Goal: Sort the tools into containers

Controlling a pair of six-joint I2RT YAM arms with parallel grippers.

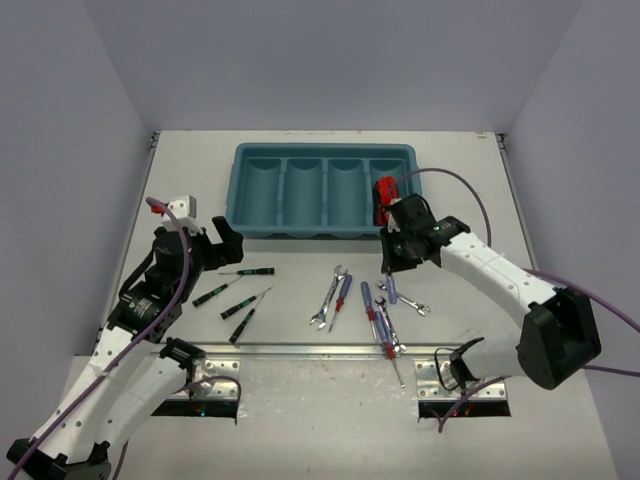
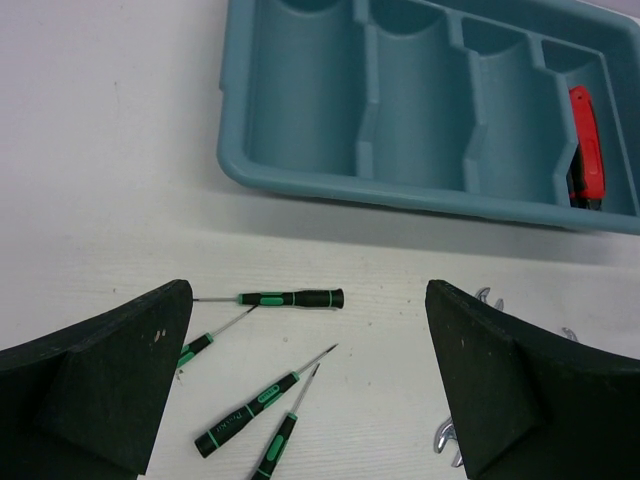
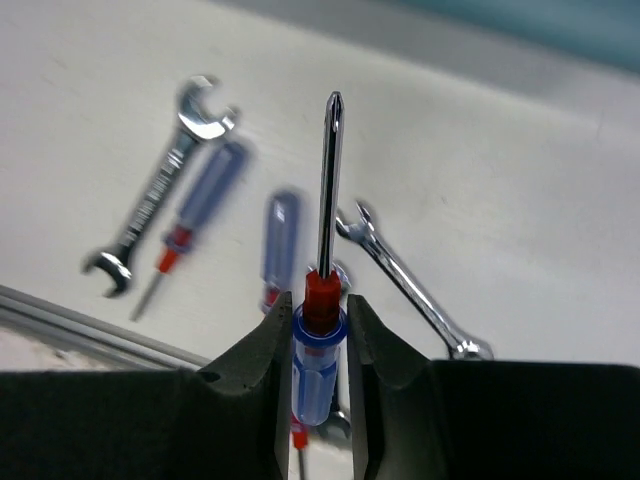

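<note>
From above, the right gripper (image 1: pixel 392 268) hangs just in front of the teal tray's (image 1: pixel 325 150) near right corner, clamped on a blue-handled screwdriver (image 1: pixel 391 287) whose length runs away from the tray toward the near edge of the table, roughly in line with the compartments' long axis. Red-handled pliers (image 1: pixel 383 195) lie in the tray's rightmost compartment; the other three look empty. The left gripper (image 1: pixel 228 245) sits off the tray's near left corner. In the left wrist view its jaws stand wide apart with nothing between them, precision screwdrivers (image 2: pixel 290 298) lying on the table on the near side of the tray (image 2: pixel 400 200). In the right wrist view the right gripper (image 3: pixel 318 340) pinches the blue-handled screwdriver (image 3: pixel 318 365) at the handle's collar, shaft pointing straight out; a wrench (image 3: pixel 160 195) and other screwdrivers lie below. The right arm is the nearer one, and the drop probably needs a short carry back over the tray.
</note>
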